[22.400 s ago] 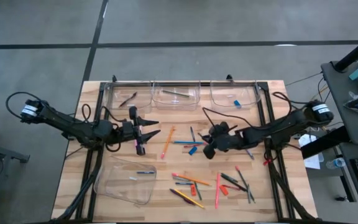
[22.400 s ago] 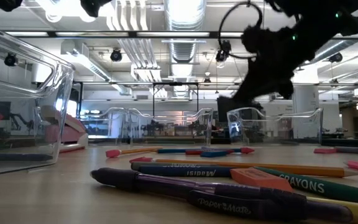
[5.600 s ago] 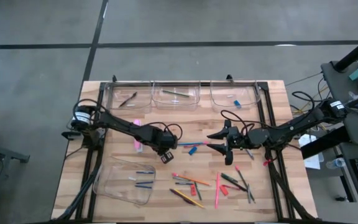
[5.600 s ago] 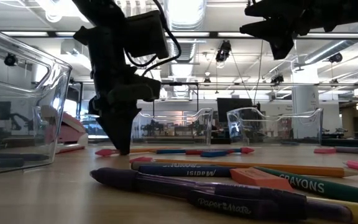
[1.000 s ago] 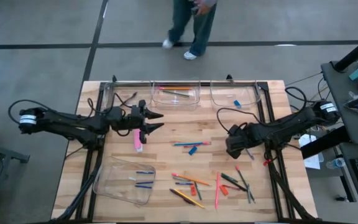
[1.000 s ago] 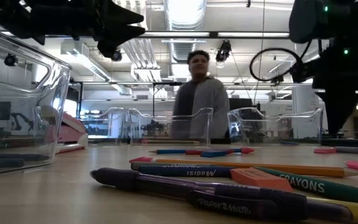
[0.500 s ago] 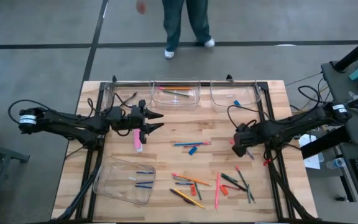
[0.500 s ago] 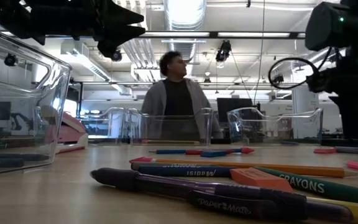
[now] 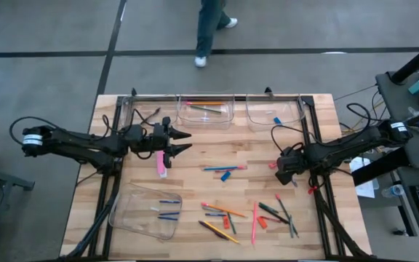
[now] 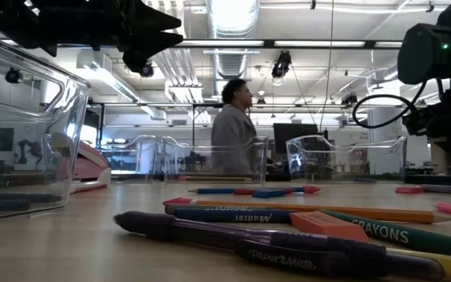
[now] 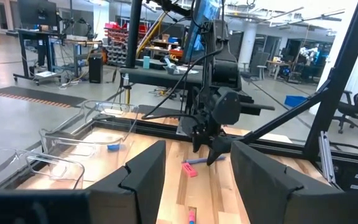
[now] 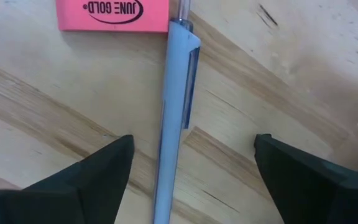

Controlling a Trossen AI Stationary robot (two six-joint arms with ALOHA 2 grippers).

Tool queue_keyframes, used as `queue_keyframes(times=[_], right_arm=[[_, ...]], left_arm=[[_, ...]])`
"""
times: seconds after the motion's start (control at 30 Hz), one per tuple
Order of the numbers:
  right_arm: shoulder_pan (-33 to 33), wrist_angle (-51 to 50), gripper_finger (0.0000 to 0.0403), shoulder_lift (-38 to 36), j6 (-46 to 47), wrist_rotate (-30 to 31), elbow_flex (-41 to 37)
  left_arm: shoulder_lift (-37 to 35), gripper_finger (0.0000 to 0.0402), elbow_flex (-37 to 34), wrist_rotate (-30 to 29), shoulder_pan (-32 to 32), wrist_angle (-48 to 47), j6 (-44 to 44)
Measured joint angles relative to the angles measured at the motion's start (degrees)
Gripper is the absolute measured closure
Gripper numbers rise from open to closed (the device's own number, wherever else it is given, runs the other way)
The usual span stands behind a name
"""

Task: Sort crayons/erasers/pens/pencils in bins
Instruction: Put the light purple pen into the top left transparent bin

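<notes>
Pen (image 12: pixel 174 118), pale blue-grey with a clip, lies flat on the wooden table (image 9: pixel 318 233) directly below the right gripper (image 12: pixel 188 171), between its two spread fingers (image 12: pixel 79 180); nothing is grasped. The right wrist view shows this. It also shows a pink eraser (image 12: pixel 112 14) printed "JUNE GOLD", whose long edge touches the pen's end. In the high view the right gripper (image 9: pixel 285 166) is lowered at the table's right side and covers most of the pen; only its end and a small pink spot show beside the gripper.

Left gripper (image 9: pixel 179 141) hovers over the table's left half, fingers parted and empty, high up near a pink stapler-like object. The left wrist view, looking across the table, shows the right arm (image 11: pixel 219 112) tipped down to the wood.

Three clear bins (image 9: pixel 208 120) line the far edge; a fourth bin (image 9: pixel 133 218), at the near left, holds short dark sticks. Loose pencils (image 9: pixel 254 222), pens and crayons (image 9: pixel 219 168) are scattered across the centre and near right.

In the low view, a purple pen (image 10: pixel 241 239) fills the foreground, and a person (image 10: pixel 232 129) stands beyond the bins. The pink eraser's far edge is cut off in the right wrist view.
</notes>
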Motion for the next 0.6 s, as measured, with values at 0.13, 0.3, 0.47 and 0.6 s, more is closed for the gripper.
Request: queue_keyframes(times=[0.13,0.3,0.47,0.6], right_arm=[[0.02,0.23,0.0103,0.07,-0.08,-0.05,-0.05],[0.02,0.77,0.0173,0.12,-0.10,-0.44,-0.07],[0.02,1.05,0.0242,0.12,-0.53,-0.53,-0.04],[0.02,0.53,0.0287,0.10,-1.30,-0.15,0.15]], left_arm=[[0.04,0.0233,0.00,0.00,0.00,0.01,-0.02],[0.62,0.0233,0.00,0.00,-0.02,0.04,-0.04],[0.72,0.0233,0.00,0.00,-0.02,0.15,-0.08],[0.72,0.0233,0.00,0.00,-0.02,0.11,-1.31]])
